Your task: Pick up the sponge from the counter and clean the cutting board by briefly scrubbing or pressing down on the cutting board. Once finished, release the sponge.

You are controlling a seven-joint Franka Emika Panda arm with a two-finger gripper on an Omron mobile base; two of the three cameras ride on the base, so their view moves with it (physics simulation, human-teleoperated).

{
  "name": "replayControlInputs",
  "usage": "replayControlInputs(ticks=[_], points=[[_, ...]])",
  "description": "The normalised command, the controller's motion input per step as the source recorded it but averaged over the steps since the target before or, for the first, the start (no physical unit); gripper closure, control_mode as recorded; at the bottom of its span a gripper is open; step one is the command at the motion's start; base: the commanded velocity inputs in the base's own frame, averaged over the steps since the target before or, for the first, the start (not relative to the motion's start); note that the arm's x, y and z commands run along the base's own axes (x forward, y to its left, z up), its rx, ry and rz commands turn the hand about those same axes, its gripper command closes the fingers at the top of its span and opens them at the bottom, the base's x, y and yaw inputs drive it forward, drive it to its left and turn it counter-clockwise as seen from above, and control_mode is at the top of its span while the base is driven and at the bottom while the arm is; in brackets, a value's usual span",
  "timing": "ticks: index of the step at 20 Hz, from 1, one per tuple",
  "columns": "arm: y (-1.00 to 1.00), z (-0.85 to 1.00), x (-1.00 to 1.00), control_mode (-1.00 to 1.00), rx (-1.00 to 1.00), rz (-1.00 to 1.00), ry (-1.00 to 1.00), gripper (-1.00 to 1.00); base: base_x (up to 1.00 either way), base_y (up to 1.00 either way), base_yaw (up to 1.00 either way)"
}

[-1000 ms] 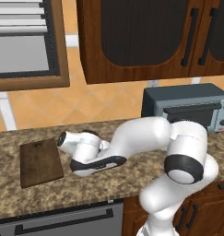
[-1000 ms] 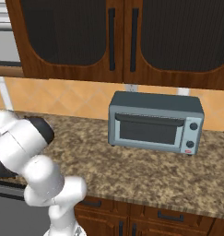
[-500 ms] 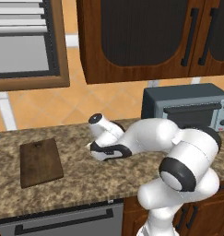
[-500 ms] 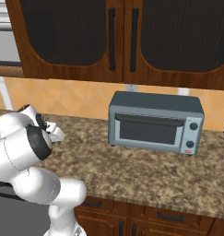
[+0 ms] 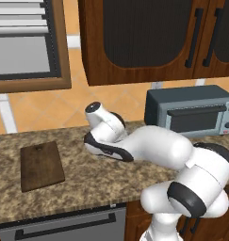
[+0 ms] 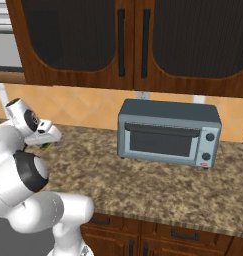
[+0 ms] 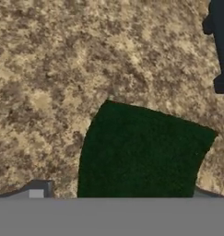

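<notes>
In the hand view the dark green sponge (image 7: 141, 156) lies flat on the speckled counter (image 7: 49, 69), right under the hand. My gripper (image 7: 120, 193) is open, one fingertip on each side of the sponge and neither pressing it. The cutting board (image 5: 40, 164), dark brown with a small hole at its far edge, lies bare at the counter's left. My hand (image 5: 99, 122) hangs over the counter (image 5: 87, 183) well to the right of the board, near the back wall. From the right base view the gripper (image 6: 43, 144) points down at the counter's left end.
A grey toaster oven (image 5: 191, 110) (image 6: 168, 132) stands at the back right of the counter. Dark wooden cabinets (image 6: 133, 40) hang overhead. A black shape (image 7: 219, 46) cuts into the hand view's top right corner. The counter's dark front edge (image 5: 64, 214) runs above a dishwasher.
The arm has swung right, away from the cutting board's right edge, and the hand has risen toward the back wall. The jaws have gone from shut to open.
</notes>
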Motion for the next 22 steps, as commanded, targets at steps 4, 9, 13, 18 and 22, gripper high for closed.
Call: replayControlInputs(ticks=[4, 9, 13, 18, 22], points=[[-0.17, -1.00, -0.55, -1.00, 0.30, 0.23, 0.00, -1.00, 0.00, 0.00, 0.00], [0.24, -0.70, 0.08, -1.00, 0.43, 0.10, 0.01, -1.00, 0.00, 0.00, 0.00], [0.54, -0.73, 0.14, -1.00, 0.04, 0.14, 0.02, -1.00, 0.00, 0.00, 0.00], [0.20, -0.71, 0.21, -1.00, 0.08, 0.11, 0.03, -1.00, 0.00, 0.00, 0.00], [-0.73, -0.34, -0.31, -1.00, 0.04, 0.35, -0.12, -1.00, 0.00, 0.00, 0.00]])
